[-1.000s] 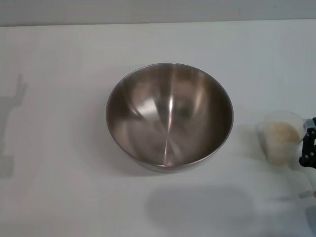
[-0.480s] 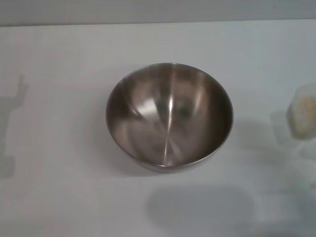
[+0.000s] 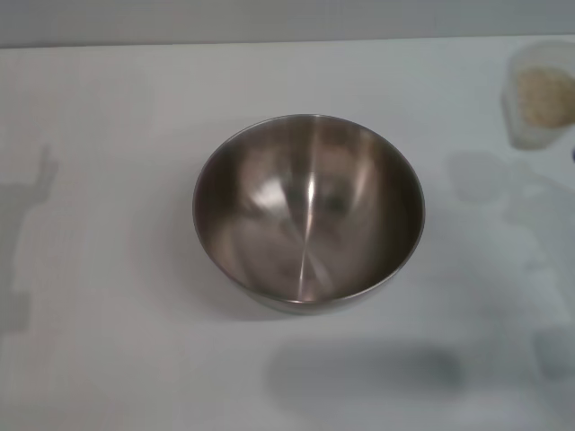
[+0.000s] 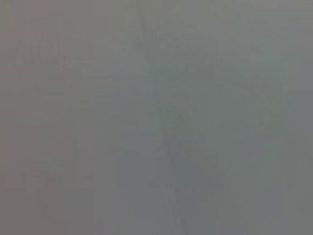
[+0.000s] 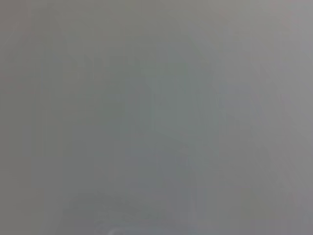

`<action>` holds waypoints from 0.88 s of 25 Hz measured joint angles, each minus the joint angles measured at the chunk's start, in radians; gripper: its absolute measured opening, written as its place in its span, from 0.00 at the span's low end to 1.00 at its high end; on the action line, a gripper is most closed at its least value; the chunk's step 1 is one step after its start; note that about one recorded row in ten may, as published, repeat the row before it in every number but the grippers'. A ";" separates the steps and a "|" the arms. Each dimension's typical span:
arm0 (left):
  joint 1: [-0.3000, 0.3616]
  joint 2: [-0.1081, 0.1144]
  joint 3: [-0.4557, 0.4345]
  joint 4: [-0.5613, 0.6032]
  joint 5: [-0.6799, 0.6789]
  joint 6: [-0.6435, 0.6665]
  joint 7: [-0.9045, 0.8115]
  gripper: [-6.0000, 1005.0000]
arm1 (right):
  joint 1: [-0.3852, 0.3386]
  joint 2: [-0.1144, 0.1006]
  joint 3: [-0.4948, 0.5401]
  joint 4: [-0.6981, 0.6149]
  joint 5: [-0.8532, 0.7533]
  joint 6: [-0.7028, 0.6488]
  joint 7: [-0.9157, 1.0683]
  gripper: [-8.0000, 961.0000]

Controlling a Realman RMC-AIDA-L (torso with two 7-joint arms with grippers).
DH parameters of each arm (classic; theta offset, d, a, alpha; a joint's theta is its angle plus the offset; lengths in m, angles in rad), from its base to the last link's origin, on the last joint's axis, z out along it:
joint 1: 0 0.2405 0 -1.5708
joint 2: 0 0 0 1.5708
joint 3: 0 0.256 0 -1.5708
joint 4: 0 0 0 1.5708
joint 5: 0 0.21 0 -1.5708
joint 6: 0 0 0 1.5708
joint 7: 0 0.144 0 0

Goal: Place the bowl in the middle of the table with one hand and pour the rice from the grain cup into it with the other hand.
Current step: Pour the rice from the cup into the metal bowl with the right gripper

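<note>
The bowl [image 3: 307, 211], large and of shiny steel, stands upright and empty in the middle of the white table [image 3: 108, 359]. The grain cup [image 3: 540, 97], clear plastic with a pale heap of rice [image 3: 545, 95] inside, hangs upright in the air at the far right, well apart from the bowl; its shadow lies on the table below it. Only a dark sliver of my right gripper [image 3: 572, 153] shows at the right edge, just beside the cup it carries. My left gripper is out of view. Both wrist views show only plain grey.
The shadow of my left arm [image 3: 27, 215] falls on the table's left side. Another soft shadow [image 3: 364, 368] lies in front of the bowl. The table's far edge [image 3: 269, 43] runs along the top.
The grain cup has left the table at the right of the bowl and risen up and away toward the far right. The bowl has not moved.
</note>
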State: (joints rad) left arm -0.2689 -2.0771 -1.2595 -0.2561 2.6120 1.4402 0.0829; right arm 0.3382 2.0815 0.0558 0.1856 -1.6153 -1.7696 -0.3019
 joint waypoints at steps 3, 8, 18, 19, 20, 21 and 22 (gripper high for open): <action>0.002 -0.002 0.012 0.000 0.000 0.000 0.000 0.81 | 0.053 0.000 -0.015 -0.001 -0.016 0.022 -0.080 0.01; 0.008 -0.002 0.021 0.000 0.000 0.000 -0.002 0.81 | 0.109 0.003 -0.029 0.024 -0.097 0.070 -0.238 0.01; 0.013 -0.001 0.036 -0.007 0.000 0.000 -0.002 0.81 | 0.120 0.007 -0.030 0.179 -0.189 0.233 -0.920 0.01; 0.012 -0.001 0.037 -0.006 0.000 0.000 -0.002 0.81 | 0.121 0.008 -0.030 0.190 -0.190 0.243 -0.975 0.01; 0.012 -0.001 0.038 -0.006 0.000 0.000 -0.002 0.81 | 0.121 0.008 -0.028 0.201 -0.192 0.253 -1.026 0.01; 0.011 -0.001 0.038 -0.005 0.000 0.000 -0.002 0.81 | 0.121 0.008 -0.026 0.208 -0.194 0.260 -1.072 0.01; 0.009 -0.001 0.039 -0.005 0.000 0.000 -0.002 0.81 | 0.123 0.008 -0.024 0.214 -0.196 0.266 -1.106 0.01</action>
State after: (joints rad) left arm -0.2596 -2.0785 -1.2207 -0.2608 2.6124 1.4405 0.0812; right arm 0.4609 2.0892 0.0320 0.3992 -1.8108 -1.5037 -1.4077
